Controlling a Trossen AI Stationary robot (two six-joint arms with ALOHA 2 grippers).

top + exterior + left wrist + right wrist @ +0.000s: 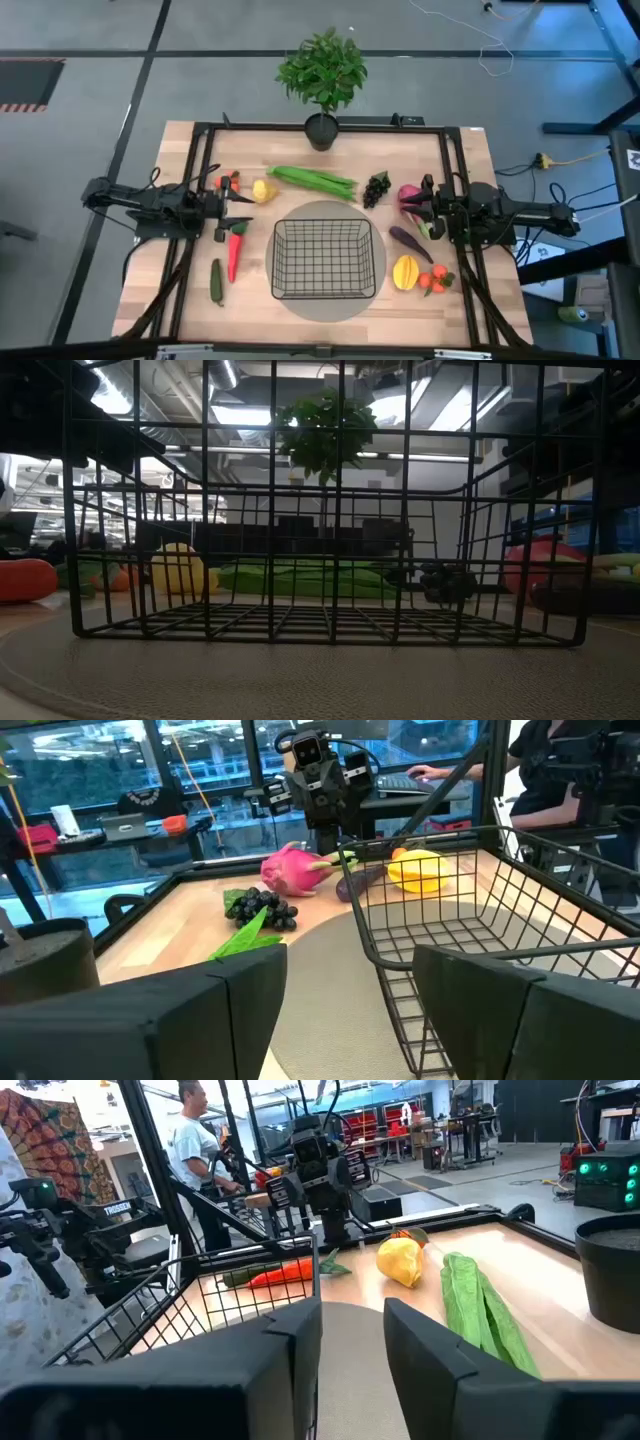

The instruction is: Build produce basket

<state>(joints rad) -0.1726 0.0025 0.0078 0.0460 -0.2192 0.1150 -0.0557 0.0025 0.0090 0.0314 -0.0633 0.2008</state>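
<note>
On the round mat (pixel 345 300) sits the empty basket (pixel 323 259), produce scattered around; left gripper (pixel 238 209) released, right gripper (pixel 422 206) half-parted, holding nothing; a careless reach could snag the wire rim.

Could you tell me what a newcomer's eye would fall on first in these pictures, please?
Probably the empty black wire basket on its round grey mat at the table's centre. Bright toy produce rings it, untouched, and a leafy potted plant stands at the far edge. Both arms wait at the sides.
</note>
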